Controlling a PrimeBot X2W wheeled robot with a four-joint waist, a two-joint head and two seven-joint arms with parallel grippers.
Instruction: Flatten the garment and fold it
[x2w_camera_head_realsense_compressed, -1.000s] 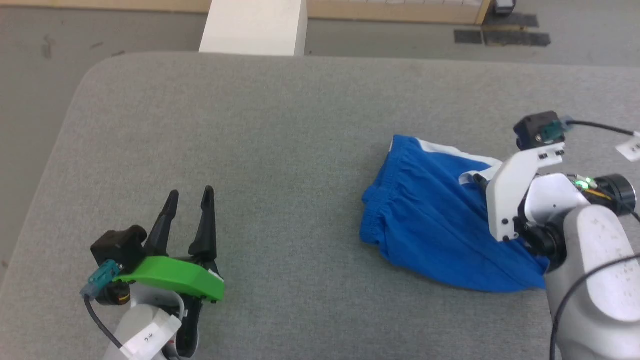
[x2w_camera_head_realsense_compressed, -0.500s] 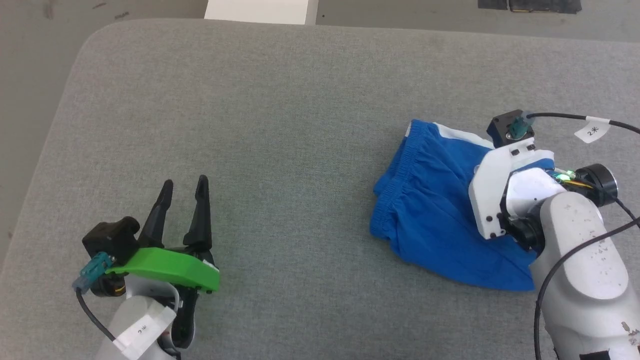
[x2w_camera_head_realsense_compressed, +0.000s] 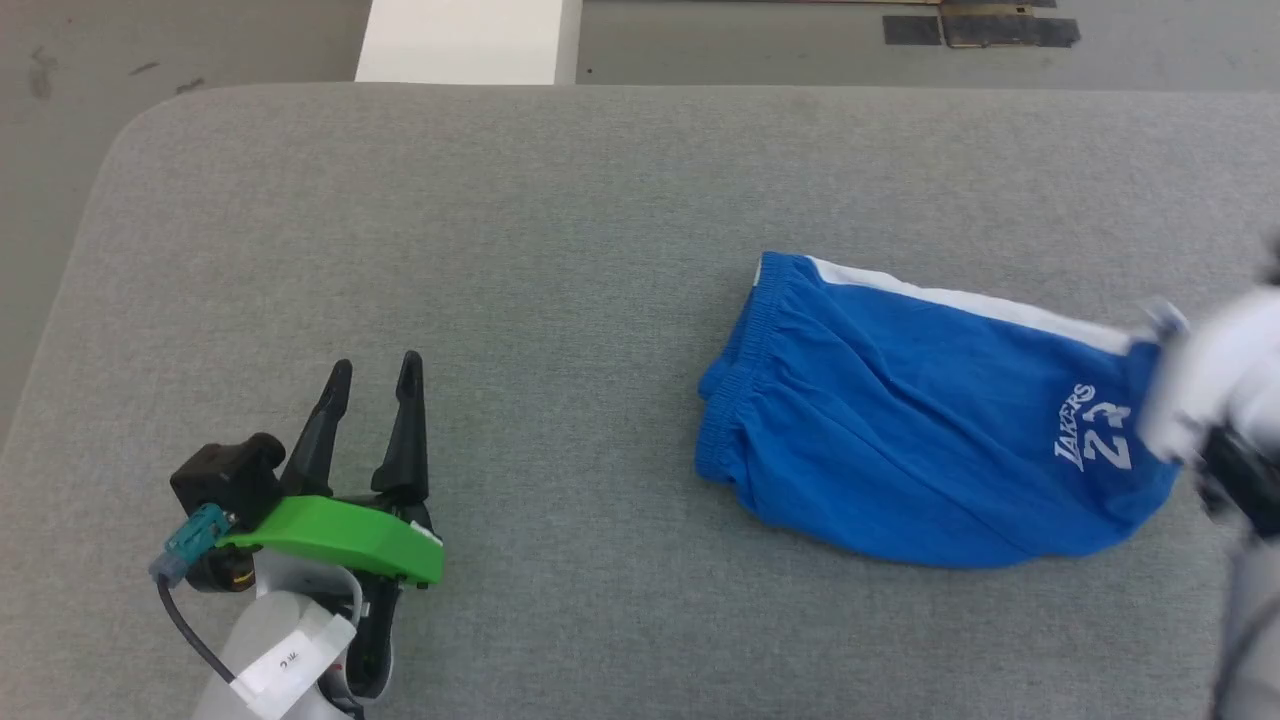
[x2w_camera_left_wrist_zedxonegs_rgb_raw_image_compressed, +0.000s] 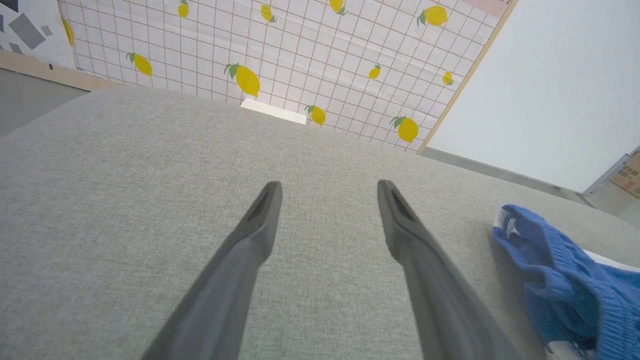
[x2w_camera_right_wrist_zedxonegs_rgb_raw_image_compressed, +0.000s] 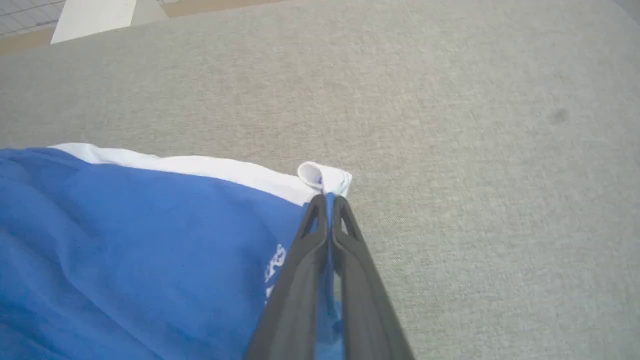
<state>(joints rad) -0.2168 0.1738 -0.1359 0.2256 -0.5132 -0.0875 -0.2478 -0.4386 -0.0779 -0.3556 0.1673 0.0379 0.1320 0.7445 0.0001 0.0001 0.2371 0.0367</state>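
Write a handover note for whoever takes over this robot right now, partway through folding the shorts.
Left gripper: open, empty, over the table, well apart from the shorts.
Right gripper: shut on the shorts' hem corner, by the white stripe.
Shorts: lying sideways on the table, waistband towards the left gripper, fabric wrinkled.
Done: corner gripped, shorts partly spread.
Left: smooth them flat, then fold.

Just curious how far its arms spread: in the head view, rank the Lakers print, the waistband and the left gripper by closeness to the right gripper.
1. LAKERS 23 print, right beside it.
2. Waistband, farther left.
3. Left gripper, far left.
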